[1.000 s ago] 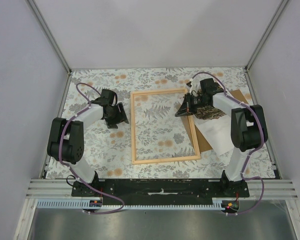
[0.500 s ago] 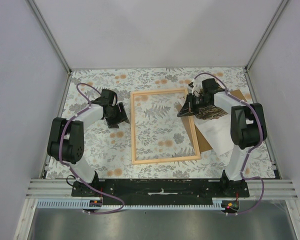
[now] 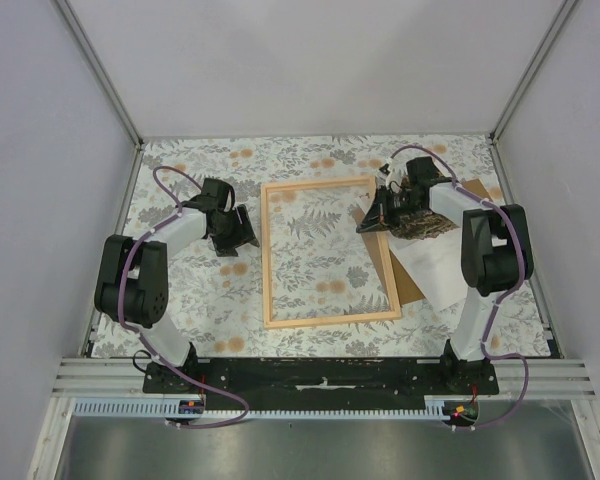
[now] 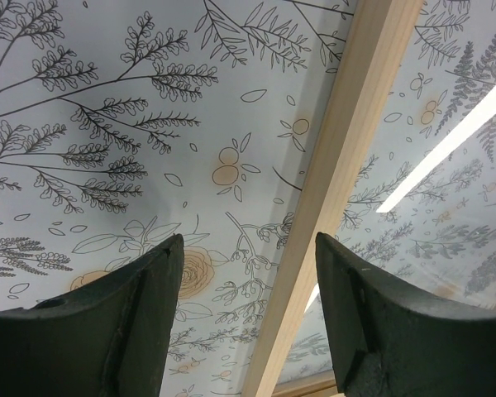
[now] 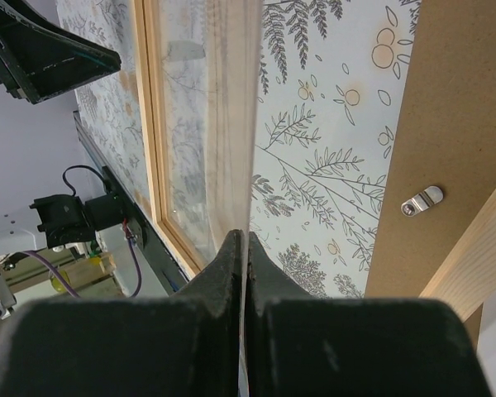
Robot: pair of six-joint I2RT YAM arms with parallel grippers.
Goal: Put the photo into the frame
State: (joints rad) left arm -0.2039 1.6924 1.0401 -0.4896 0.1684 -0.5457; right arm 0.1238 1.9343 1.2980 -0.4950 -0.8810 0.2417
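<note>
The light wood frame [image 3: 268, 255] lies flat in the middle of the table. The photo [image 3: 421, 226] lies flat at the frame's right side, print side up, a dark picture on a white ground. My right gripper [image 3: 374, 215] is shut on the edge of a clear plastic sheet. In the right wrist view the gripper [image 5: 246, 241] pinches a thin sheet [image 5: 230, 132] seen edge-on. My left gripper [image 3: 242, 232] is open and empty beside the frame's left rail. In the left wrist view the gripper [image 4: 248, 314] has that rail [image 4: 347, 149] showing between its jaws.
A brown backing board [image 3: 408, 285] lies under the photo, right of the frame, and shows with a metal clip [image 5: 420, 199] in the right wrist view. The table has a floral cover [image 3: 180, 290]. Grey walls and metal posts enclose it.
My right gripper with the clear sheet has shifted very slightly to the right. The left arm has not moved.
</note>
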